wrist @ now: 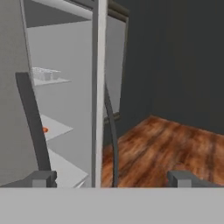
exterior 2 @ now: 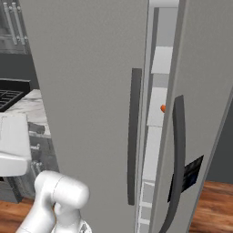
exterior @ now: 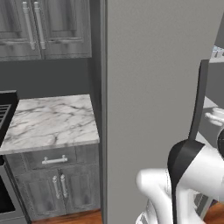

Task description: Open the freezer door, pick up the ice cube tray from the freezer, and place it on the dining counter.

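Freezer door part-open, tray not yet reached.
The tall matte grey freezer door with its long dark vertical handle is judged ajar; white shelves are seen through the gap. A small pale tray-like object, probably the ice cube tray, rests on an upper shelf. The pincer is spread wide, holding nothing; wider swinging seems needed next.

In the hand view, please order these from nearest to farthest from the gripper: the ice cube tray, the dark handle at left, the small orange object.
Seen from the open gripper:
1. The dark handle, at left, reaching down to one fingertip.
2. The small orange object, on a lower shelf behind that handle.
3. The ice cube tray, on a higher shelf, deeper inside.
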Controlling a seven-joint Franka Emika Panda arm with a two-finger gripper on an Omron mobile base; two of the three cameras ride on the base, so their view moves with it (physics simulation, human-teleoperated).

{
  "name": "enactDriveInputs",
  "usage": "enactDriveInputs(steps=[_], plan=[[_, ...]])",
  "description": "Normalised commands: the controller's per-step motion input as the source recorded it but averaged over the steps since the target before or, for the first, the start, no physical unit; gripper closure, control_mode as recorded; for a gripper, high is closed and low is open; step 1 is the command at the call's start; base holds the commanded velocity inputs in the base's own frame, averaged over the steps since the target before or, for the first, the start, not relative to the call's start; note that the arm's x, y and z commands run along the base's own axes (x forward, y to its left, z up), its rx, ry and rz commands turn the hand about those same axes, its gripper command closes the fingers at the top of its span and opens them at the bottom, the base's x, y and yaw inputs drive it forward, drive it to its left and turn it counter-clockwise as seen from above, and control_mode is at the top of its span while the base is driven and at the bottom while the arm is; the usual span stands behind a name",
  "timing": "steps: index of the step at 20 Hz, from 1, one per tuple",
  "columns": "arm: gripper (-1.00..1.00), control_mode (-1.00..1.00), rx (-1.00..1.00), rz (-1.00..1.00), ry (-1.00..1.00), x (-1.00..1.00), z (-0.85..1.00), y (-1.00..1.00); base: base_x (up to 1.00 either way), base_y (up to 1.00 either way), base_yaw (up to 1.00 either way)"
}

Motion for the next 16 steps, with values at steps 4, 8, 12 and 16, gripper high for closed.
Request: enactDriveInputs(steps=[4,8,12,16], plan=[[-1.00,-1.00,0.00,-0.11,-0.17,0.39,0.00,-0.01,0.00,0.00,0.00],[-1.00,-1.00,0.00,-0.07,-0.15,0.43,0.00,-0.03,0.00,0.00,0.00],[-1.00,-1.00,0.00,-0.01,-0.14,0.31,0.00,-0.21,0.00,0.00,0.00],[-1.00,-1.00,0.00,-0.01,-0.10,0.12,0.00,-0.36,0.00,0.00,0.00]])
